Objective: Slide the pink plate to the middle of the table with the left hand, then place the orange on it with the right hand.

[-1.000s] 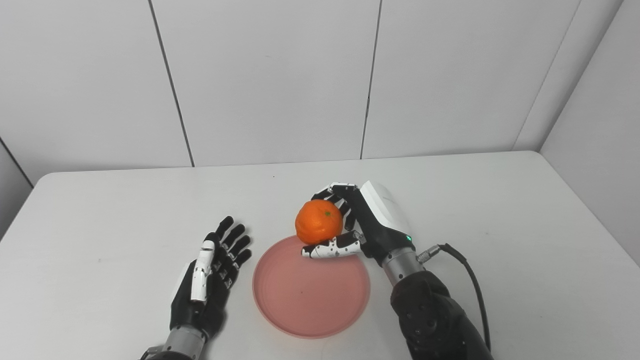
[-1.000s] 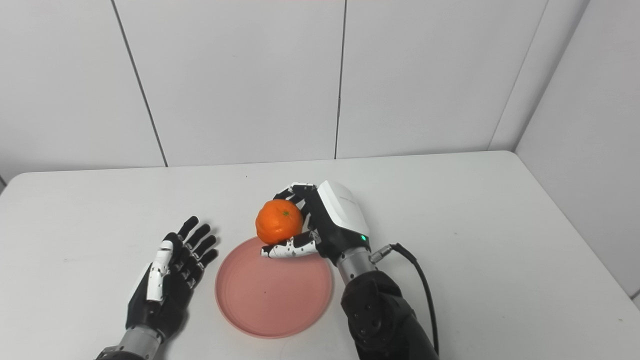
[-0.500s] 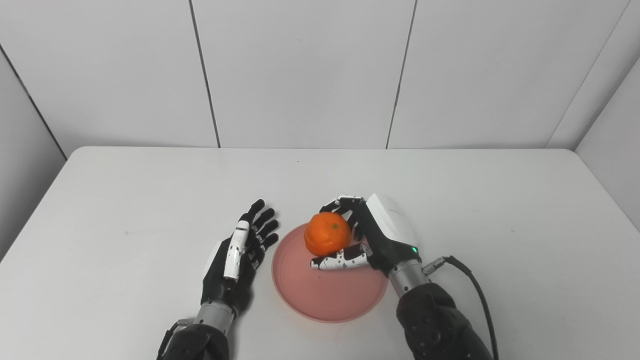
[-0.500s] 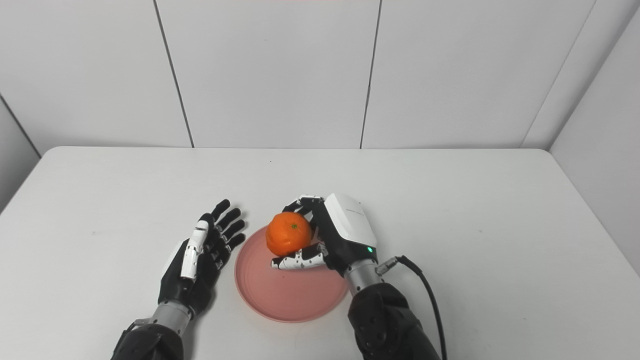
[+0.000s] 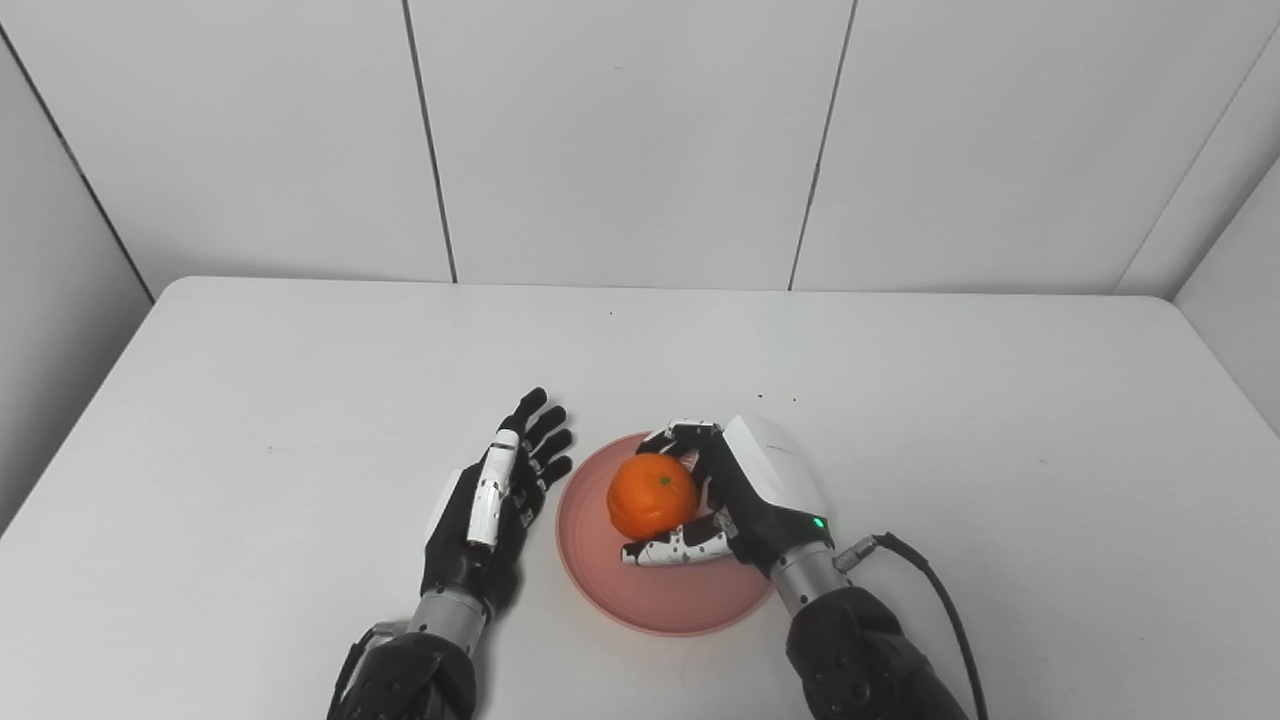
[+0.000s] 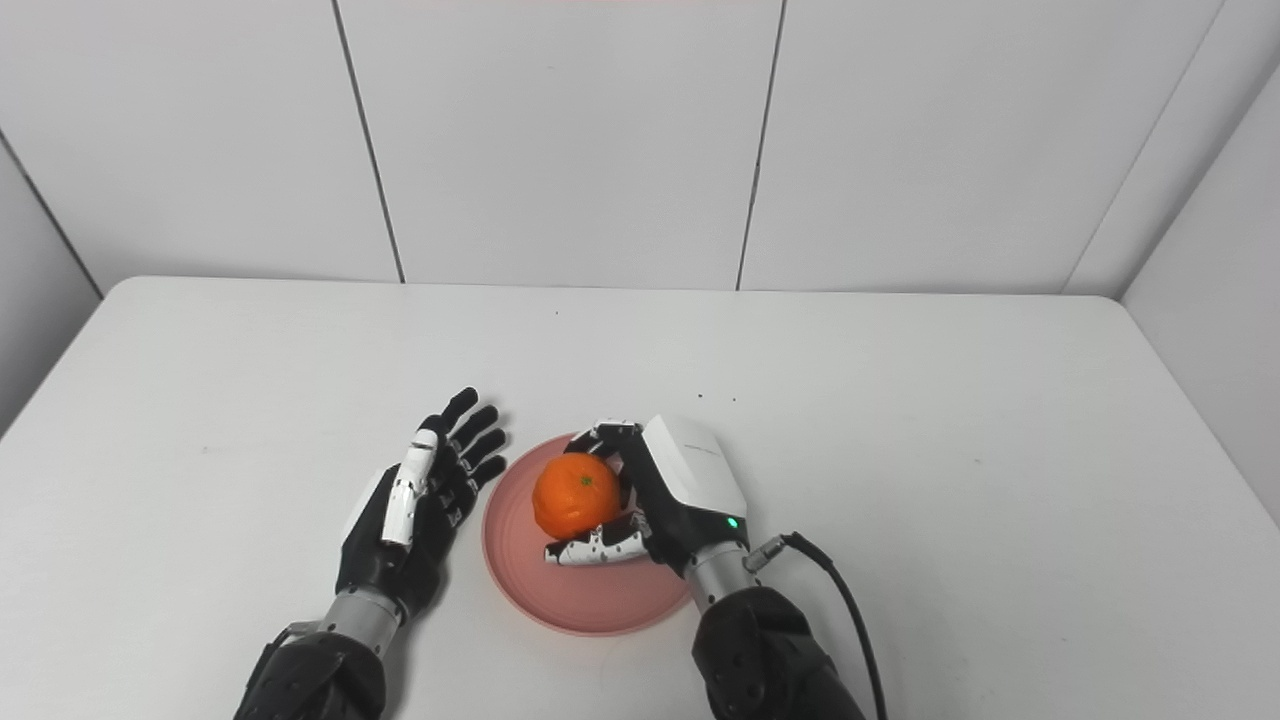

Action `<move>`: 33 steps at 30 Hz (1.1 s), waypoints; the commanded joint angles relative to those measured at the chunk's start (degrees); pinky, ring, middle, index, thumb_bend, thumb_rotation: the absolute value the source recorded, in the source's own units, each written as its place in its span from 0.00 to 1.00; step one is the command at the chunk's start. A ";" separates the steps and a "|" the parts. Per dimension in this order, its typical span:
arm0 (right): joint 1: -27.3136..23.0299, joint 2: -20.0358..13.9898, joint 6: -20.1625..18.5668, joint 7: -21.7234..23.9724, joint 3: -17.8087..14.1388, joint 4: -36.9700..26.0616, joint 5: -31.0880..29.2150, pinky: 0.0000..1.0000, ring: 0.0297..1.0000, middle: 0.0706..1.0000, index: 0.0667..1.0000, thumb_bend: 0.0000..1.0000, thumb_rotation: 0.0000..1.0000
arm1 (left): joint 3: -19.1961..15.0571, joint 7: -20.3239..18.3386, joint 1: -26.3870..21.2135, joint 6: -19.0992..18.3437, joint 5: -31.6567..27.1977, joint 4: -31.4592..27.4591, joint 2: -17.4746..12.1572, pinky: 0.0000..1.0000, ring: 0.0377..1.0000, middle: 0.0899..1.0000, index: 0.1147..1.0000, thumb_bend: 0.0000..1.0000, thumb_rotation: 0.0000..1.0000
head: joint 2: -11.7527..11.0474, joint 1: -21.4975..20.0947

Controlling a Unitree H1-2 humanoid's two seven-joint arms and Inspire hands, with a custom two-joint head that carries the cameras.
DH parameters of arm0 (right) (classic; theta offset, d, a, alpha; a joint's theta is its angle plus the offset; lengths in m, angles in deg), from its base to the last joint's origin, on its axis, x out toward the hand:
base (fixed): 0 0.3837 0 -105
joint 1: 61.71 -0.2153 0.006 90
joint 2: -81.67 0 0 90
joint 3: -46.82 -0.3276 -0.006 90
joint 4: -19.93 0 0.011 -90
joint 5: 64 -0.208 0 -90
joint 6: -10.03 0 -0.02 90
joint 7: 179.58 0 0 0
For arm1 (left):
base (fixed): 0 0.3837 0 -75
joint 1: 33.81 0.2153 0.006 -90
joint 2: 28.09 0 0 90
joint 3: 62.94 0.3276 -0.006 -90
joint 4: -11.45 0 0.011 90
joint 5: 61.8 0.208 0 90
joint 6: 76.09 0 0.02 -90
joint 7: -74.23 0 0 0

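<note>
The pink plate (image 5: 660, 600) lies on the white table (image 5: 900, 400) near its front middle. My right hand (image 5: 745, 495) is over the plate's right half, shut on the orange (image 5: 652, 496), with fingers behind it and the thumb under its front. The orange is low over the plate's middle; I cannot tell whether it touches. My left hand (image 5: 495, 500) lies open and empty, fingers spread, just left of the plate's rim. The same scene shows in the right eye view, with the orange (image 6: 575, 496) above the plate (image 6: 590, 605).
The table's left edge (image 5: 80, 400) and right edge (image 5: 1230, 390) stand against grey wall panels. A black cable (image 5: 930, 590) runs from my right wrist toward the front edge. A few dark specks (image 5: 770, 398) lie behind the plate.
The camera has shifted, so the whole picture moved. My right hand has carried the orange from the plate's far rim to over its middle and lower. The left hand stays open beside the plate.
</note>
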 commanded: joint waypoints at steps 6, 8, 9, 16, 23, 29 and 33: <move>-1.78 0.20 3.22 -1.67 0.93 -0.28 1.70 0.23 0.29 0.36 0.45 0.51 0.13 | 0.34 0.56 -0.16 1.05 1.05 -0.36 0.98 0.91 0.91 0.91 0.90 0.39 1.00 | 0.43 0.28; -1.82 0.05 3.75 -2.26 1.26 0.26 2.28 0.23 0.30 0.37 0.45 0.51 0.13 | 0.31 0.51 -0.19 1.24 1.06 -0.23 0.95 0.91 0.91 0.91 0.90 0.39 1.00 | 0.47 0.31; -1.84 -0.03 4.03 -2.54 1.41 0.51 2.56 0.23 0.30 0.37 0.45 0.51 0.13 | 0.30 0.46 -0.20 1.32 1.04 -0.15 0.93 0.91 0.91 0.91 0.90 0.39 1.00 | 0.47 0.31; -1.84 -0.44 5.32 -3.75 1.90 1.04 3.74 0.23 0.30 0.38 0.45 0.51 0.13 | 0.23 0.51 -0.29 1.10 1.02 -0.20 0.91 0.91 0.91 0.92 0.91 0.39 1.00 | 0.64 0.38; -1.88 -0.70 3.34 -1.01 2.59 0.11 5.64 0.35 0.44 0.52 0.46 0.52 0.15 | -0.06 0.74 -0.41 1.09 1.02 -0.12 0.98 0.90 0.91 0.91 0.90 0.39 1.00 | 0.68 0.23; -1.43 -1.07 2.26 2.23 2.63 -1.58 6.26 0.57 0.66 0.70 0.69 0.87 0.24 | -0.15 0.51 -0.48 1.32 0.77 -0.08 0.62 0.90 0.91 0.91 0.90 0.39 1.00 | 0.74 -0.04; -1.06 -1.15 1.64 4.20 2.31 -2.30 6.76 0.64 0.72 0.76 0.76 0.92 0.27 | -0.30 0.53 -0.48 1.08 0.65 -0.23 0.58 0.90 0.90 0.91 0.90 0.39 1.00 | 0.82 -0.20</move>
